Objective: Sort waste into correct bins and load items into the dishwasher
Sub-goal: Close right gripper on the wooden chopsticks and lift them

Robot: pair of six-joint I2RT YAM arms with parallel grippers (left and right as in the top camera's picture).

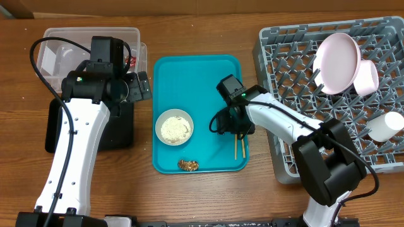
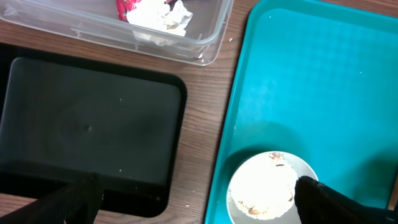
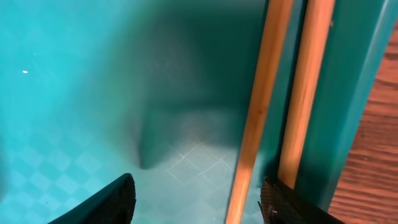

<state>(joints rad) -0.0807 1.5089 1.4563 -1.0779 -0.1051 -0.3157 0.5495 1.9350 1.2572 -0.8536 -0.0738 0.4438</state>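
While the left tool [image 2: 198, 183] hangs wide and empty over the strip of worktop [image 2: 205, 93] between the black tray [image 2: 87, 124] and the teal serving tray [image 2: 323, 74], with the clear tub [image 2: 93, 28] and its red-and-white wrapper [image 2: 126, 7] beyond, the coming move looks to belong to the other arm. On the teal serving tray, the bowl of rice grains [image 1: 174, 127] sits left of centre and the brown food lump [image 1: 188, 165] lies near the front rim. The chopsticks [image 3: 267, 93] lie side by side against the right rim, long axis running toward and away from the robot. The right tool [image 3: 196, 190] is low over them, open and holding nothing, its gap set across their length. The left stick passes between the fingers [image 3: 106, 205], while the right stick meets the right fingertip. I judge a small shift rightward is needed to take both. The dish rack [image 1: 284, 82] stands just right of that tray, on this arm's side.
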